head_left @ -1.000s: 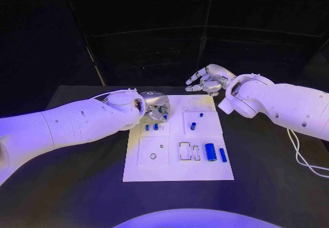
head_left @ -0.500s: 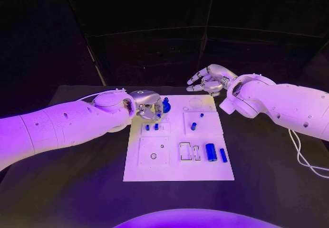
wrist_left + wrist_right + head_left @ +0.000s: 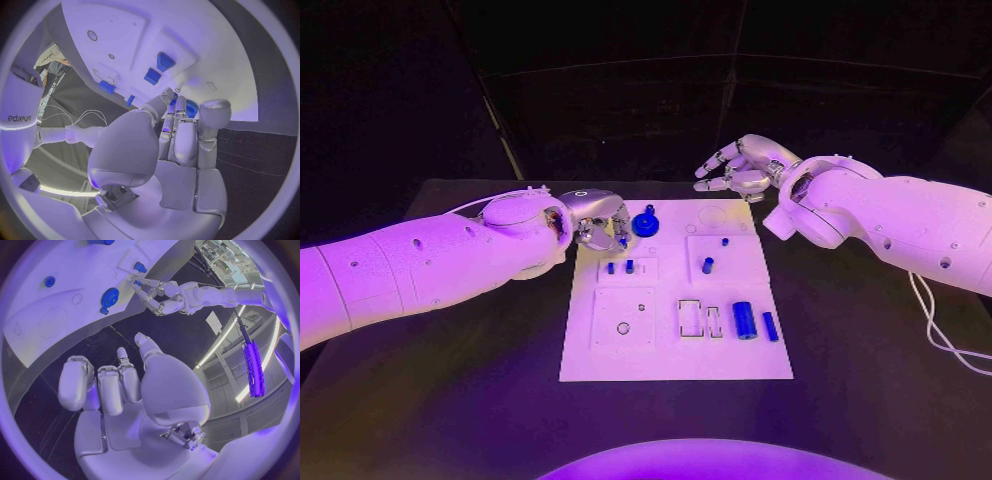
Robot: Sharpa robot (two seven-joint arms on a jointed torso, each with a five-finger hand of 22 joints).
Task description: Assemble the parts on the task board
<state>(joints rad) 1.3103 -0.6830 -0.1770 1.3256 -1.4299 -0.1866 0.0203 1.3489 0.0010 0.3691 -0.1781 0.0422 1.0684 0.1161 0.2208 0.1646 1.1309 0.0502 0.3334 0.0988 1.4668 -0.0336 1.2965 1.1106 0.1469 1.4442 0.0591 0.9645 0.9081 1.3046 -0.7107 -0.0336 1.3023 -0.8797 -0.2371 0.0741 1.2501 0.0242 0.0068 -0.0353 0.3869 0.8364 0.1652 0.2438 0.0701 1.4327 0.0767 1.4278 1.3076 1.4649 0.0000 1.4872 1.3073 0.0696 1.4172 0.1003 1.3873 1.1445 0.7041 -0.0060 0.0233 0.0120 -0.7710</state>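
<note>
One blue gear-like part (image 3: 645, 223) now lies uncovered on the task board (image 3: 675, 355) near its far left corner; half a second ago our left hand (image 3: 596, 222) sat over it, and a second ago the part was hidden under the fingers. We have drawn that hand back toward the board's left edge, fingers curled closed, tips just beside the part; whether they touch it we cannot tell, and the left wrist view shows the fingers (image 3: 185, 137) close together over a glimpse of blue. We judge that hand still holds a small blue piece, so one step looks under way. Our right hand (image 3: 744, 165) hovers past the board's far edge, fingers part-curled on nothing, much as it did before. Two small pegs (image 3: 619, 267) stand near the left edge, a larger cylinder (image 3: 744, 320) and a slim one (image 3: 770, 326) lie toward the right edge, unplaced by the look of it. Only writing legible: "sharpa" on the white arm (image 3: 20, 118) in the left wrist view, seen mirrored
</note>
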